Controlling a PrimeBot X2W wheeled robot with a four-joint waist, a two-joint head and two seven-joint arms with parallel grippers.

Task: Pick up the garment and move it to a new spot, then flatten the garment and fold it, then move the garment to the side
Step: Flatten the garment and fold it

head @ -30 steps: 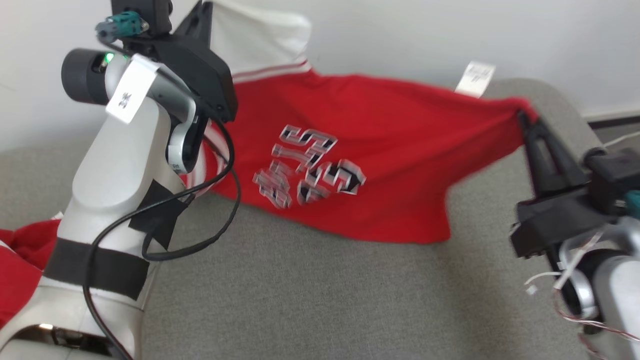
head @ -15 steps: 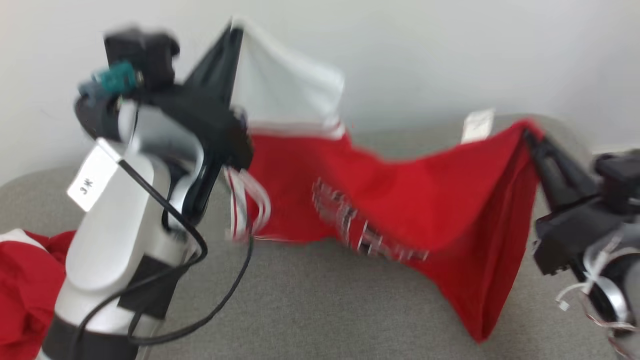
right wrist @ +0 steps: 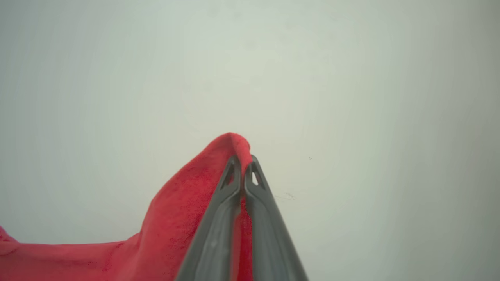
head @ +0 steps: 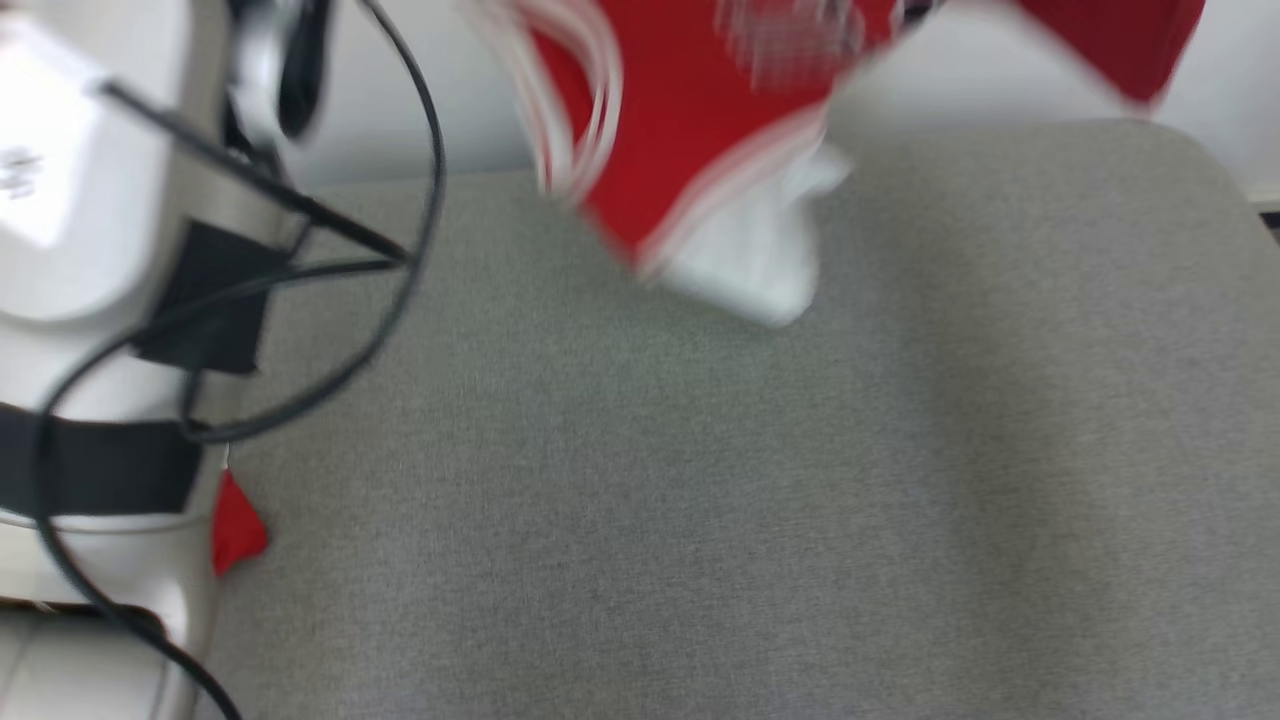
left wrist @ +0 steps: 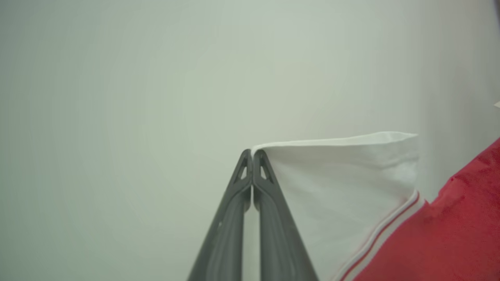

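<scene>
**Garment position and orientation.** The garment (head: 690,130) hangs in the air above the surface (head: 700,520), at the top edge of the head view. It reaches from near the middle of that view almost to its right edge. The frame cuts off its upper part, so its full long axis cannot be determined. Its lowest part, a white sleeve (head: 760,260), points down toward the far half of the surface. Motion blur hides whether the sleeve touches it.

**Hands.**
- The left hand (left wrist: 252,154) is closed, fingers pressed together on the corner of a white edge of the garment.
- The right hand (right wrist: 243,160) is closed on a red fold, which bulges just past the fingertips.

**Surface and room.**
- The surface is covered in grey woven fabric and has a rounded far right corner.
- A plain pale wall (head: 1010,80) stands behind it.
- The pale left arm (head: 90,200), with black bands and a black cable (head: 425,150), occupies the left of the head view.
- A red cloth corner (head: 238,525) lies just beside the arm.

**Garment appearance.** The body is red. Thin red and white stripes (left wrist: 384,230) mark the seam where the white part joins it. A pale print (head: 790,40) on the red body is too blurred to read.
</scene>
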